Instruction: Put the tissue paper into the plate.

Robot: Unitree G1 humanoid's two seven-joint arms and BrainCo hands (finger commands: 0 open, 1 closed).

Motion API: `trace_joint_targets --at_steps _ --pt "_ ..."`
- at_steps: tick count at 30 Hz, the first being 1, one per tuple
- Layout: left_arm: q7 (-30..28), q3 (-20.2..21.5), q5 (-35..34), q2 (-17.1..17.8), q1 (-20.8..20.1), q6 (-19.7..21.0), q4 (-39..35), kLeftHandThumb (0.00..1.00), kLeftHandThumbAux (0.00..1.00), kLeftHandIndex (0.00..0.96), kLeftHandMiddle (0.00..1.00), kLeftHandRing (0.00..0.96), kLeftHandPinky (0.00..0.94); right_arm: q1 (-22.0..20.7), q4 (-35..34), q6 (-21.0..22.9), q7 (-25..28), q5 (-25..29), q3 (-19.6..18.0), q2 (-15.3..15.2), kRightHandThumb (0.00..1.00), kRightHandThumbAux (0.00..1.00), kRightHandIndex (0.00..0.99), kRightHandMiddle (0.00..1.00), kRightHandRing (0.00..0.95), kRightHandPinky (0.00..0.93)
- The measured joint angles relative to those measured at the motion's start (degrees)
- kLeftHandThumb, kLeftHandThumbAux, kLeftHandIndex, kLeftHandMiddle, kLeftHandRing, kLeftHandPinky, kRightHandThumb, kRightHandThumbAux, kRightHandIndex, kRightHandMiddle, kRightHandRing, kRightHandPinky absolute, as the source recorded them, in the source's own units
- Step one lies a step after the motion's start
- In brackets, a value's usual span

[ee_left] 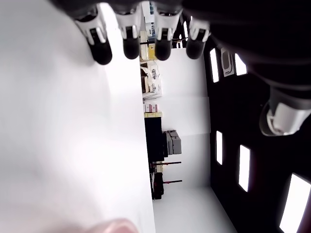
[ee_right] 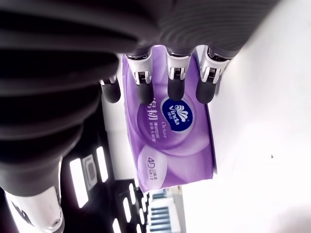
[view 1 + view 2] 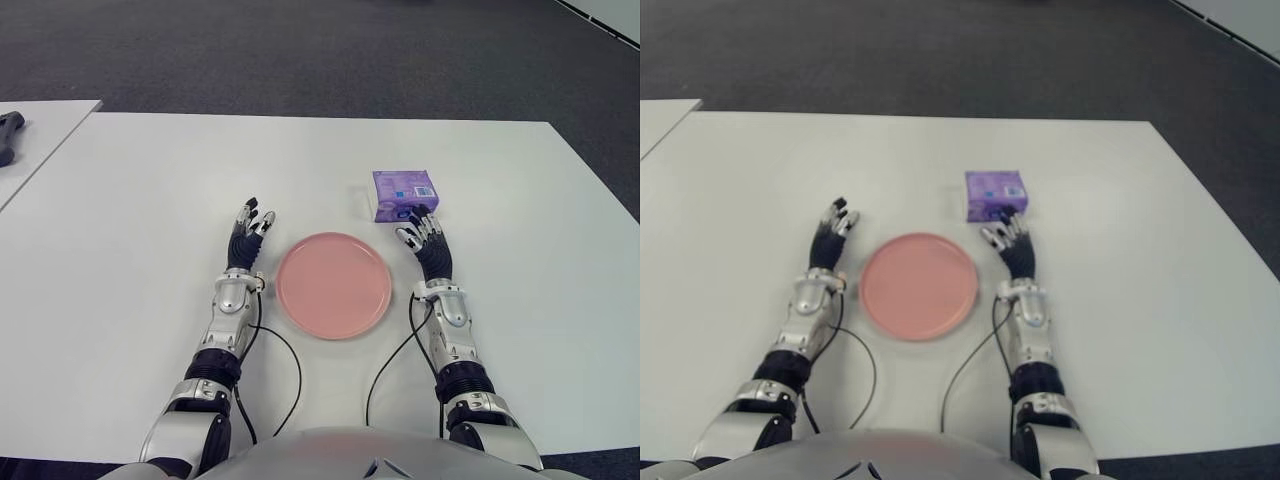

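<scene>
You have one pink plate (image 3: 333,285) in front of you and one purple pack of tissue paper (image 3: 404,193). Two hands are in view: one left hand (image 3: 249,228) and one right hand (image 3: 421,231). You can count two worktops, the main white worktop (image 3: 130,230) and a second worktop (image 3: 50,125) off to your left, which carries one dark object (image 3: 9,135).

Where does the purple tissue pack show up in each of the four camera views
Left eye view: tissue pack right of centre, beyond the right hand.
Right eye view: just right of centre, beyond the same hand.
Left wrist view: not in it.
Right wrist view: fills the middle, under the fingers.
Shared landmark: the pink plate in both eye views.
</scene>
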Motion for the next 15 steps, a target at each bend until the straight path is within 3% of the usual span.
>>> trace_joint_targets --at_steps 7,15 --pt "0.6 -0.1 0.1 -0.8 0.6 -0.9 -0.8 0.0 0.441 0.0 0.0 0.0 0.0 0.6 -1.1 0.6 -0.1 0.1 -0.1 -0.3 0.268 0.698 0.0 0.012 0.004 0.034" --pt "0.6 -0.1 0.5 -1.4 1.8 -3.1 -1.1 0.0 0.431 0.0 0.0 0.0 0.0 5.4 -10.4 3.5 -3.2 -0.4 0.1 0.6 0.304 0.647 0.0 0.009 0.009 0.043"
